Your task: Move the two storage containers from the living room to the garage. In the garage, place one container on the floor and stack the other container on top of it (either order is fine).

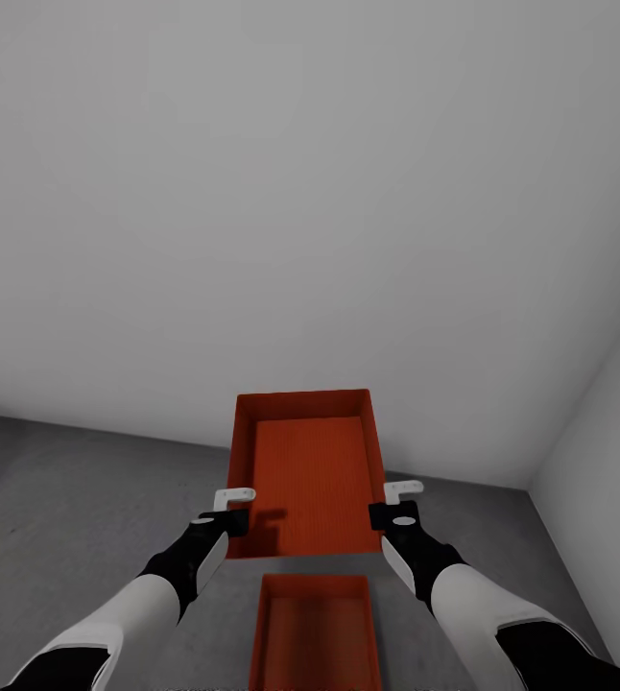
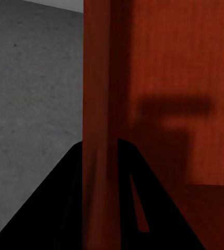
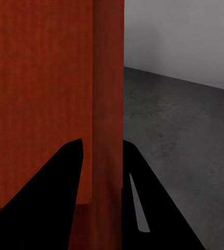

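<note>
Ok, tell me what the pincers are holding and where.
Both hold the upper container: left pincer on its left side wall, right pincer on its right side wall.

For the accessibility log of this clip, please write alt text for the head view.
Both grippers, left and right, clamp the side walls of a red-orange rectangular storage container, holding it up. A second, matching container sits nearer the robot on the dark grey concrete floor, with pale grey walls behind.
</note>
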### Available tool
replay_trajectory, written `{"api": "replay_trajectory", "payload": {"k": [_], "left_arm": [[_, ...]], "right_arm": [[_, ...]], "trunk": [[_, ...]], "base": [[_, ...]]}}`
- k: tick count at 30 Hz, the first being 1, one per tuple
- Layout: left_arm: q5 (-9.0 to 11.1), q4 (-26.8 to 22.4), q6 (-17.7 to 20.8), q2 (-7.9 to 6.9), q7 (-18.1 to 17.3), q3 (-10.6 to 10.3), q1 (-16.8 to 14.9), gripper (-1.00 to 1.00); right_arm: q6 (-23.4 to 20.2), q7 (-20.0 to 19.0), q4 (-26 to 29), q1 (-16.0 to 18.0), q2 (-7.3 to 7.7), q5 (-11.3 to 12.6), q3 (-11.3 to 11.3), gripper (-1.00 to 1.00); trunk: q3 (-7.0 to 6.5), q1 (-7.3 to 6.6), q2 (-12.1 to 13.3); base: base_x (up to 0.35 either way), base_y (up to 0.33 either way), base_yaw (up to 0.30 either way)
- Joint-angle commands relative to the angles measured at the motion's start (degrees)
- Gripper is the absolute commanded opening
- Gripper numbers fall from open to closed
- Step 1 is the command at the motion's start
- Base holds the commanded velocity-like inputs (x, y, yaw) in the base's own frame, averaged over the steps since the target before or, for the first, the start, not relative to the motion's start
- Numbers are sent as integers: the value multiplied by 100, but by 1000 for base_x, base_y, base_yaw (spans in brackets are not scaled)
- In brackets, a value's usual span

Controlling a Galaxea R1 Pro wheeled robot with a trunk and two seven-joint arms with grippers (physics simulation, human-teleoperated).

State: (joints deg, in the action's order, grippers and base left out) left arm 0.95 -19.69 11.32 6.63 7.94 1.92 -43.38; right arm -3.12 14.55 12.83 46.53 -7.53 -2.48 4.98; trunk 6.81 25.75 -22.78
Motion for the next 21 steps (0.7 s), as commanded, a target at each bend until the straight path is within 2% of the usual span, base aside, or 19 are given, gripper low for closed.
{"api": "replay_trajectory", "payload": {"k": [1, 10, 21], "left_arm": [[-59, -27, -209, -183, 32, -42, -3, -100], [-60, -26, -209, -180, 32, -43, -3, -100], [-58, -26, -209, -180, 32, -43, -3, -100]], "right_arm": [[-31, 21, -17, 5, 41, 46, 29, -100], [-31, 21, -17, 5, 42, 46, 29, -100], [-37, 21, -17, 5, 44, 46, 29, -100]], "trunk": [[22, 3, -14], [100, 3, -14], [113, 3, -14]], "base": [[0, 0, 0], [0, 0, 0], [0, 0, 0]]}}
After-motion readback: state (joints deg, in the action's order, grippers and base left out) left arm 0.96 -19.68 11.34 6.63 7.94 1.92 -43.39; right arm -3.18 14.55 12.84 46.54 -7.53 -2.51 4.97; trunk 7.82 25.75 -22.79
